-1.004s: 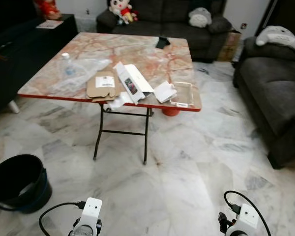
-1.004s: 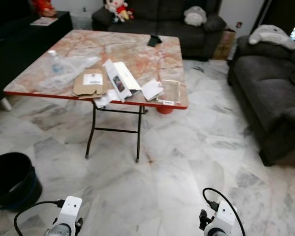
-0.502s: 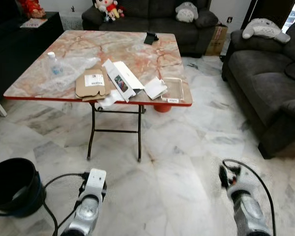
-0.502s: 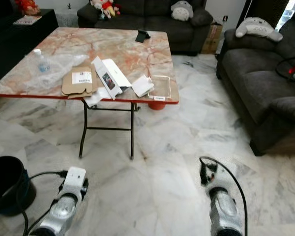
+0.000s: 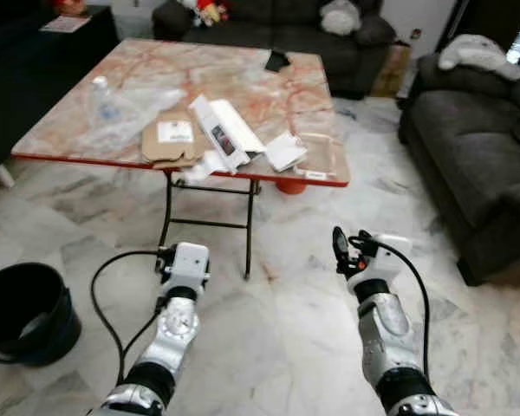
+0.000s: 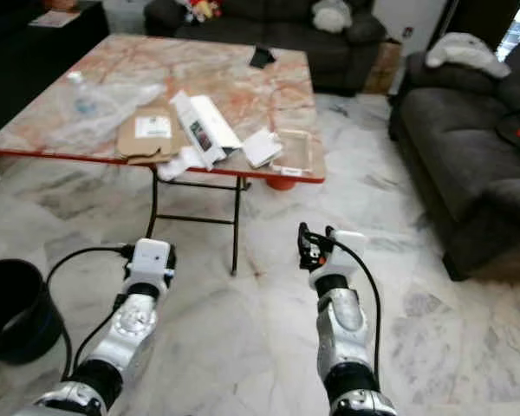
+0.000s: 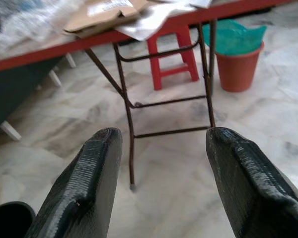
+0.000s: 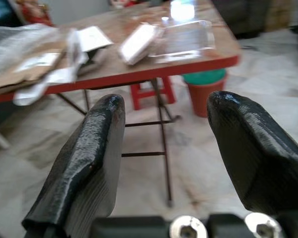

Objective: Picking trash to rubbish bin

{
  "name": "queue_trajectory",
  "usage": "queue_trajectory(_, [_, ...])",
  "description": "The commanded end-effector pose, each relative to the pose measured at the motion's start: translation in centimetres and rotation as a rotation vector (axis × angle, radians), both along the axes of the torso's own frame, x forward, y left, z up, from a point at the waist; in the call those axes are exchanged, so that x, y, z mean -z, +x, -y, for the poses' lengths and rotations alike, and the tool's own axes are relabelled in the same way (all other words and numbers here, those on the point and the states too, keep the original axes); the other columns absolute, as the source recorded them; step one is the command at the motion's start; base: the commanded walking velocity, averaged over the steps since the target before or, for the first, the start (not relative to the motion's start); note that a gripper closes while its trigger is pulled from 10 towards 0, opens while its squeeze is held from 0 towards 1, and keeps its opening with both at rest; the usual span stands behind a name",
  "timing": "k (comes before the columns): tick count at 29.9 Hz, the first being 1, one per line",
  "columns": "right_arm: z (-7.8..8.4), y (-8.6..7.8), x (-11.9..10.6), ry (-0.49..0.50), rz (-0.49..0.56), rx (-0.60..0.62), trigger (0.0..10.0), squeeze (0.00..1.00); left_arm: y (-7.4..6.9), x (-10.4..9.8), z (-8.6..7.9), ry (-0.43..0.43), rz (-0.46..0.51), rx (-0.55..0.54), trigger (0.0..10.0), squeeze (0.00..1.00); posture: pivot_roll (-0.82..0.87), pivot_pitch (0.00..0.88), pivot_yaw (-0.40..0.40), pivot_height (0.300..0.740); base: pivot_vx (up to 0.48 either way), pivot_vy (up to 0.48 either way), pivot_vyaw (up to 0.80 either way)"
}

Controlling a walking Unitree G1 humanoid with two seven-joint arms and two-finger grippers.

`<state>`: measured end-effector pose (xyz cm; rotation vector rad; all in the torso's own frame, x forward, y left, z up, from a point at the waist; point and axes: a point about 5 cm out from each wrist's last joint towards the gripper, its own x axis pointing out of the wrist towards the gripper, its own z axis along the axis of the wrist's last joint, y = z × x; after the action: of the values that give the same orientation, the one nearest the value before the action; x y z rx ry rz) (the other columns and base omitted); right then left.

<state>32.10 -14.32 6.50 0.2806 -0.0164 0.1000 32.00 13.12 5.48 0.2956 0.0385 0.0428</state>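
The marble-top folding table [image 5: 269, 95] carries the trash: a flat cardboard piece [image 5: 175, 140], a long white box [image 5: 230, 139], a small white box [image 5: 283, 149], a clear plastic tray [image 5: 319, 156], crumpled paper [image 5: 206, 165], and a clear plastic bag [image 5: 126, 113] beside a bottle [image 5: 104, 91]. The black rubbish bin [image 5: 22, 308] stands on the floor at my lower left. My left gripper [image 7: 161, 144] and right gripper [image 8: 164, 114] are both open and empty. They are held forward above the floor, short of the table's near edge.
A red stool [image 7: 171, 64] and an orange pot with a green bag [image 7: 237, 59] stand under the table. Dark sofas sit at the right [image 5: 477, 147] and behind the table [image 5: 286, 26]. A black cabinet [image 5: 26, 61] lines the left. A small black item [image 5: 277, 61] lies far on the table.
Both arms have risen from the bottom edge and now reach forward toward the table. The camera has shifted slightly, so the table and the bin sit a little differently in the picture.
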Motion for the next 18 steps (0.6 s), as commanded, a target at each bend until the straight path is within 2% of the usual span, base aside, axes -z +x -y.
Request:
queue_trajectory(1, [0.4,0.4,-0.9,0.004,0.033,0.012,10.0,0.00,0.1,-0.6,0.4,0.022,0.033,0.019,10.0,0.00,0.06,0.000,-0.083,0.740,0.000,0.000,0.77])
queue_trajectory(6, [0.6,0.5,-1.0,0.030,0.013,0.025,10.0,0.00,0.8,-1.8,0.4,0.004,0.081,0.019,10.0,0.00,0.05,0.000,-0.080,0.740,0.260,0.000,0.00])
queue_trajectory(11, [0.4,0.6,-1.2,-0.009,0.015,0.014,10.0,0.00,1.1,-2.0,0.6,0.014,0.080,0.022,10.0,0.00,0.04,0.000,-0.079,0.740,0.349,0.000,0.00])
queue_trajectory(18, [0.8,0.7,-1.4,-0.006,0.008,0.023,10.0,0.00,1.1,-2.3,0.9,0.012,0.089,0.034,10.0,0.00,0.04,0.000,-0.081,0.740,0.348,0.000,0.00])
